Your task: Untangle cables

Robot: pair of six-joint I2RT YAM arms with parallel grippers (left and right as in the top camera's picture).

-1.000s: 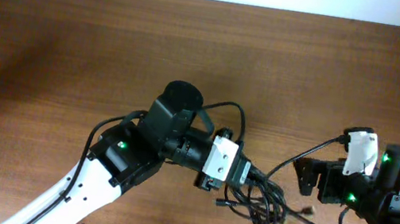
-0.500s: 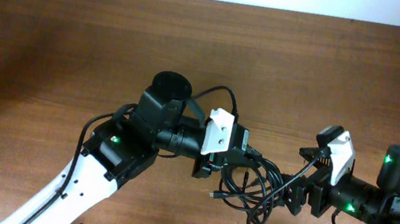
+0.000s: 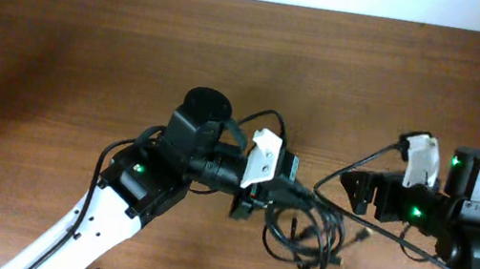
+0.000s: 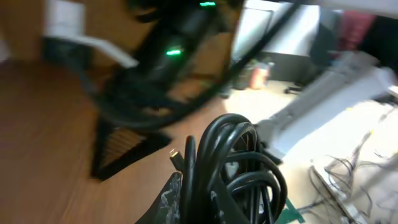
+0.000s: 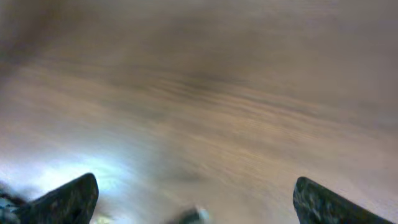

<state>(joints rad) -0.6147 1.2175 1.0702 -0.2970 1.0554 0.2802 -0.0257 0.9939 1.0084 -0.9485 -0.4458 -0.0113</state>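
Note:
A tangled bundle of black cables hangs from my left gripper, which is shut on it near the table's front middle. In the left wrist view the coils fill the space between the jaws. My right wrist camera's own cable runs right, past my right gripper, toward the front right edge. A small plug end hangs in the air just below that gripper. My right gripper is open, and the blurred right wrist view shows its fingers wide apart over bare wood.
The brown wooden table stretches to the back and left. A pale wall strip borders its far edge. A thin cable loops from the right arm's wrist over toward the bundle.
My right gripper, which had reached in beside the bundle half a second ago, has pulled back toward the rear. My left gripper keeps hold of the bundle and has barely shifted.

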